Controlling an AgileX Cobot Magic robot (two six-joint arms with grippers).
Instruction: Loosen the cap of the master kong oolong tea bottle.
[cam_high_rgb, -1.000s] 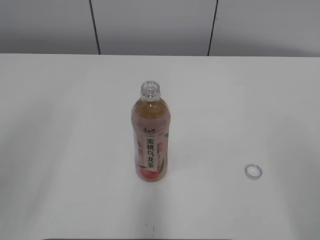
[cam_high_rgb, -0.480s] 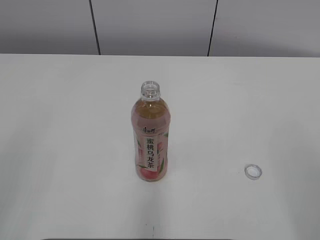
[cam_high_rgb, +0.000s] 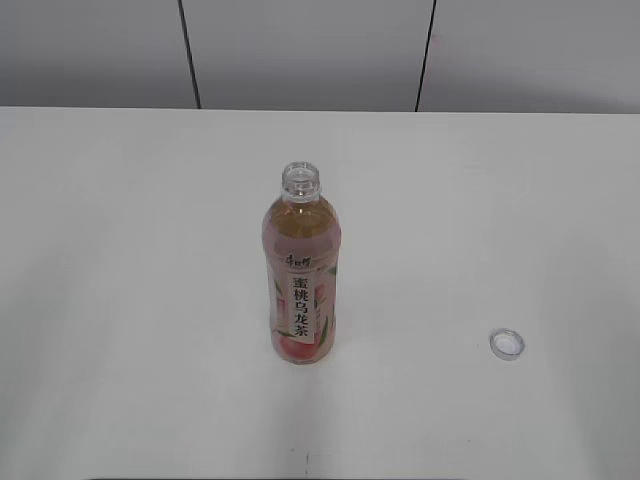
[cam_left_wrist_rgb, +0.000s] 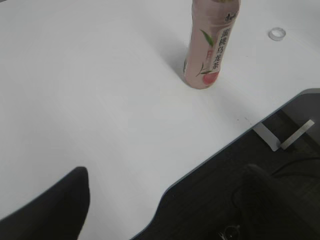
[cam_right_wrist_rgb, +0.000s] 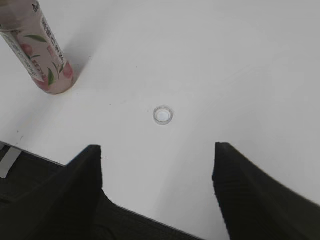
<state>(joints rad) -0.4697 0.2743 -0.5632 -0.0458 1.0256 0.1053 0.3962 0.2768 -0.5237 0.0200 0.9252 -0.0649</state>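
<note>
The master kong oolong tea bottle (cam_high_rgb: 302, 275) stands upright in the middle of the white table, its neck open with no cap on it. It also shows in the left wrist view (cam_left_wrist_rgb: 210, 47) and the right wrist view (cam_right_wrist_rgb: 37, 52). The cap (cam_high_rgb: 507, 344) lies on the table to the bottle's right, open side up; it shows in the left wrist view (cam_left_wrist_rgb: 277, 34) and the right wrist view (cam_right_wrist_rgb: 163, 115). Neither gripper shows in the exterior view. My left gripper (cam_left_wrist_rgb: 165, 172) is open over the table's front edge. My right gripper (cam_right_wrist_rgb: 157, 147) is open and empty, back from the cap.
The white table (cam_high_rgb: 130, 250) ends at a dark front edge (cam_left_wrist_rgb: 210, 160), with dark floor and a metal bracket (cam_left_wrist_rgb: 282, 140) below. A grey panelled wall (cam_high_rgb: 300, 50) stands behind the table.
</note>
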